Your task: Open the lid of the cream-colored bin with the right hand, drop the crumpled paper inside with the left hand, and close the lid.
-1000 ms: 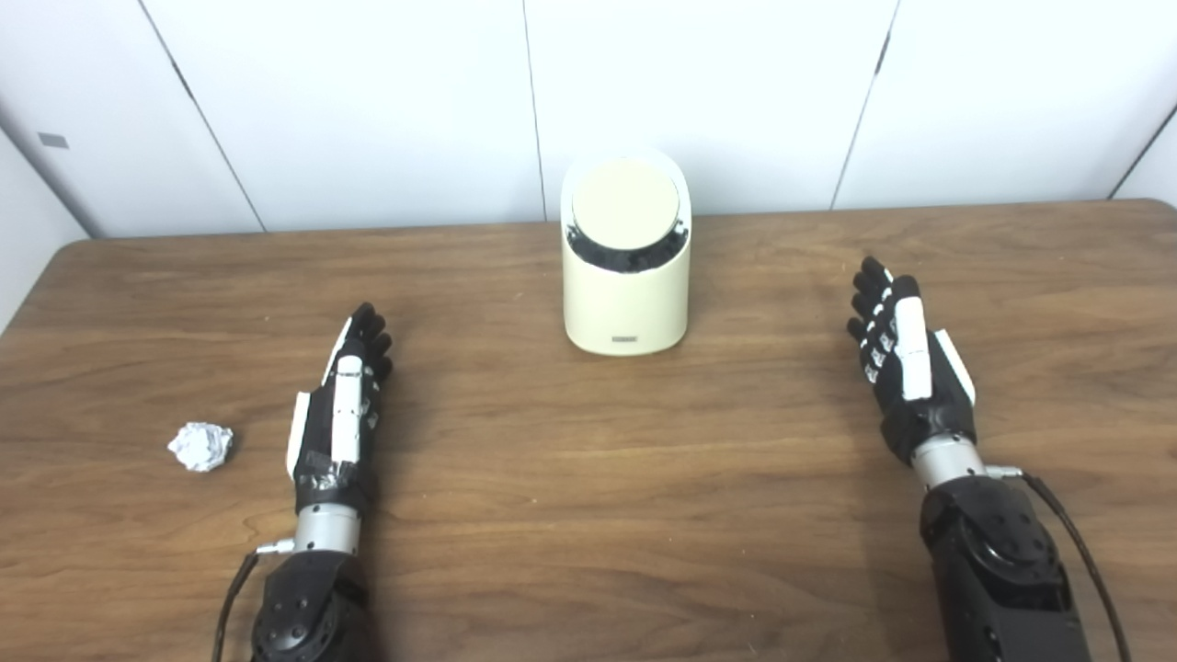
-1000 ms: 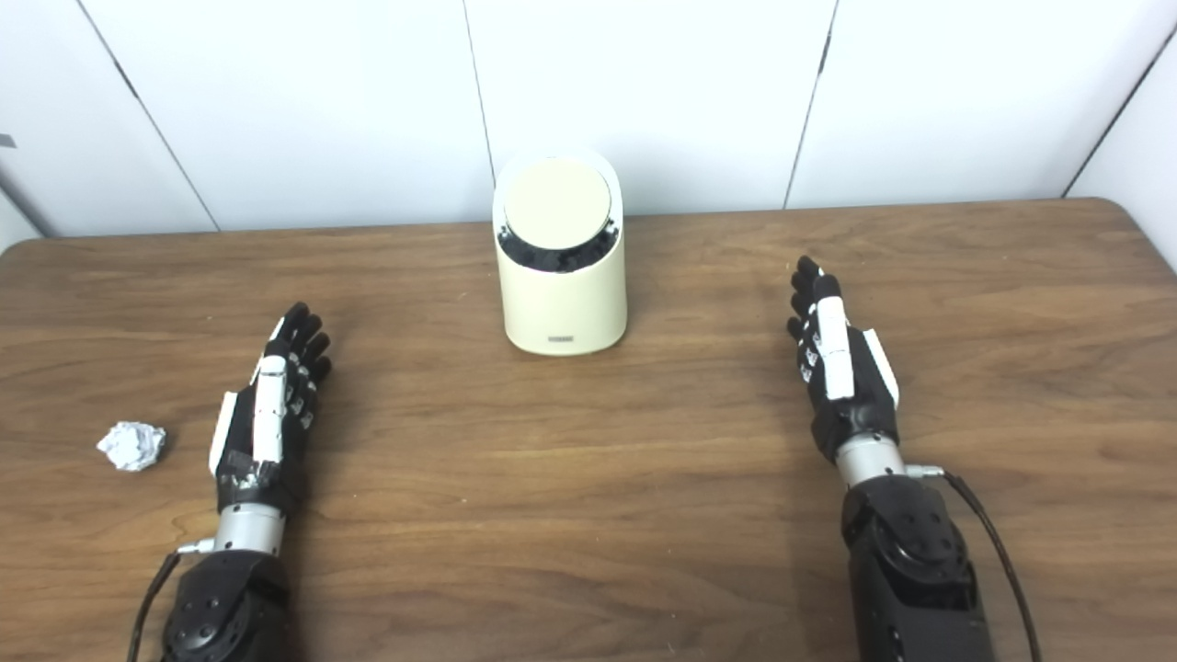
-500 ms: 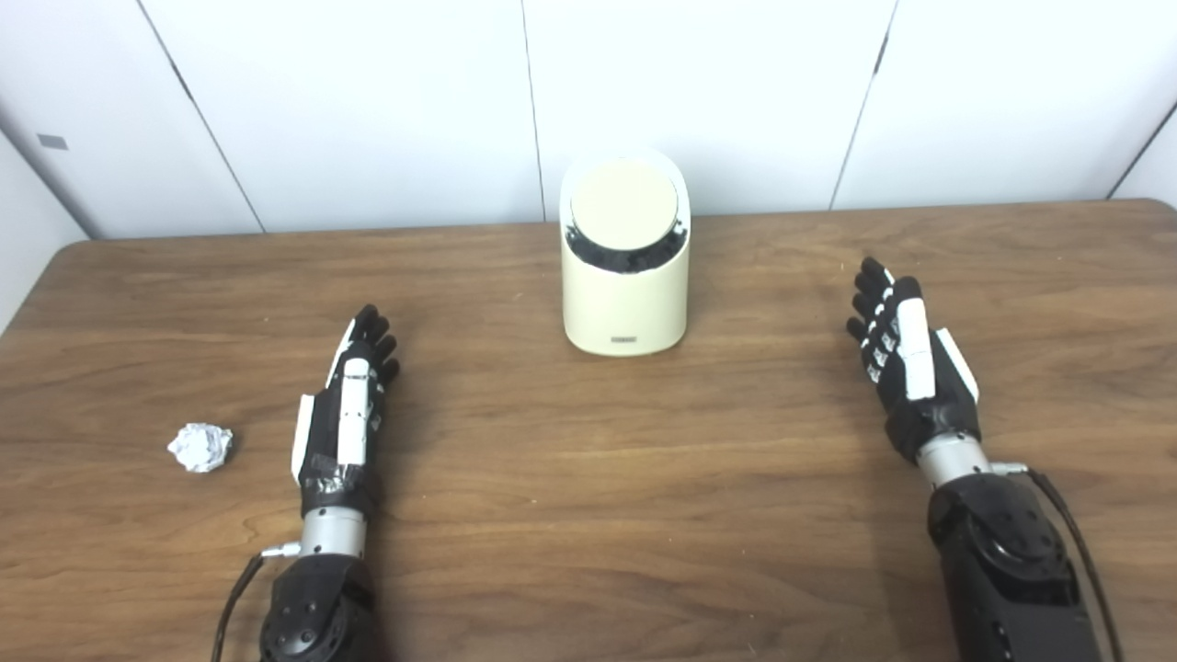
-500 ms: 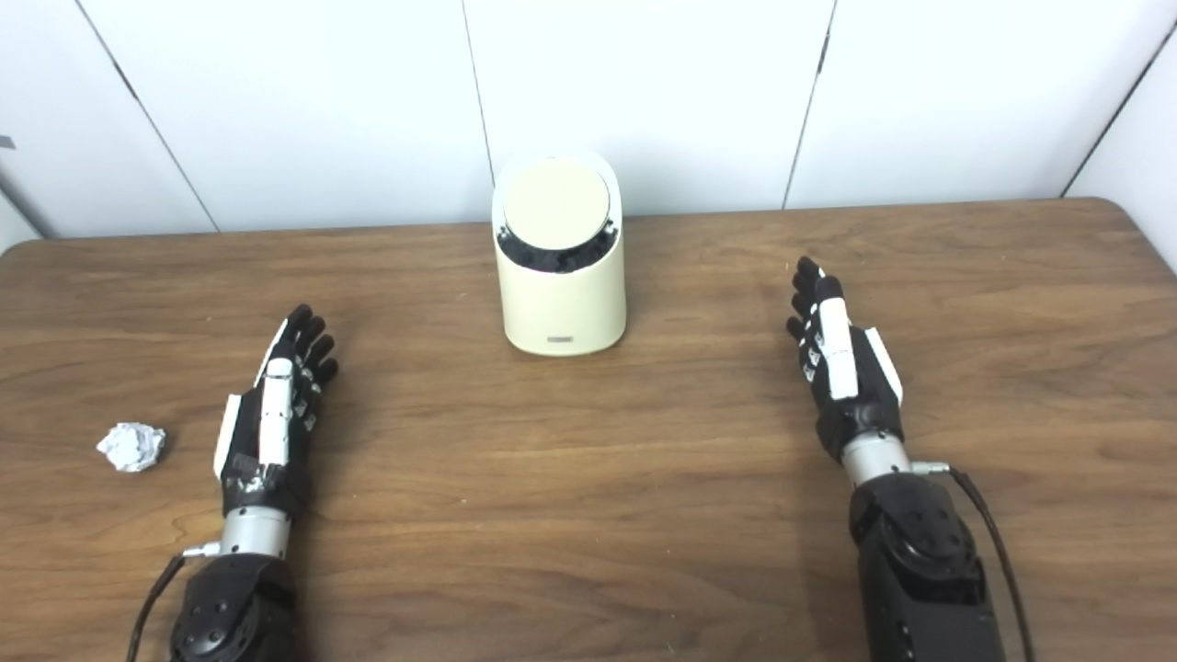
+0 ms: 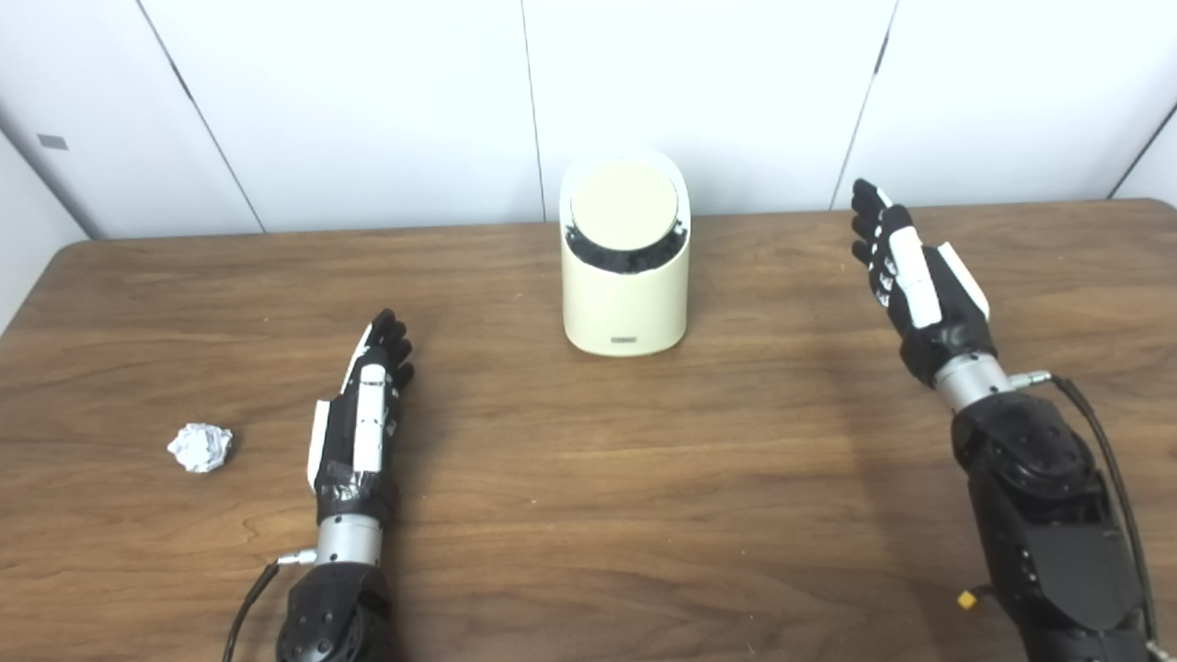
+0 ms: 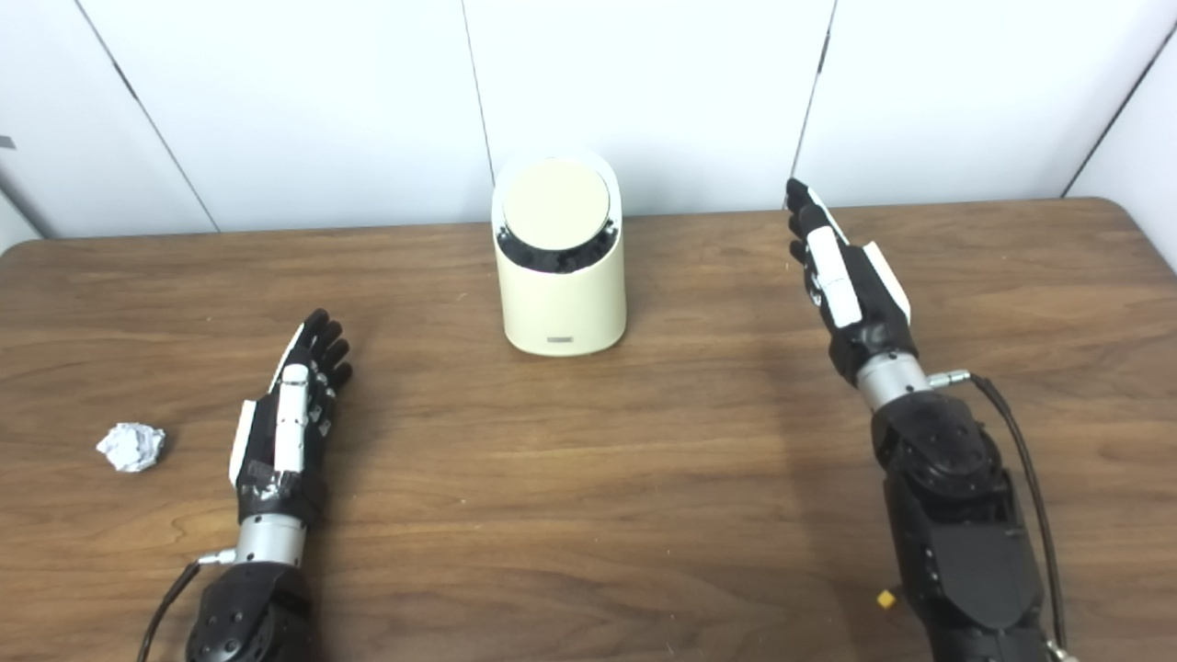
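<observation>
Looking from the left eye view, the bin (image 5: pixel 626 276) sits far and middle, lid (image 5: pixel 624 203) shut. The right hand (image 5: pixel 915 280), fingers apart and empty, is right of it.

In the right eye view, the paper (image 6: pixel 131 446) lies left of the left hand (image 6: pixel 285 423), also apart and empty.
</observation>
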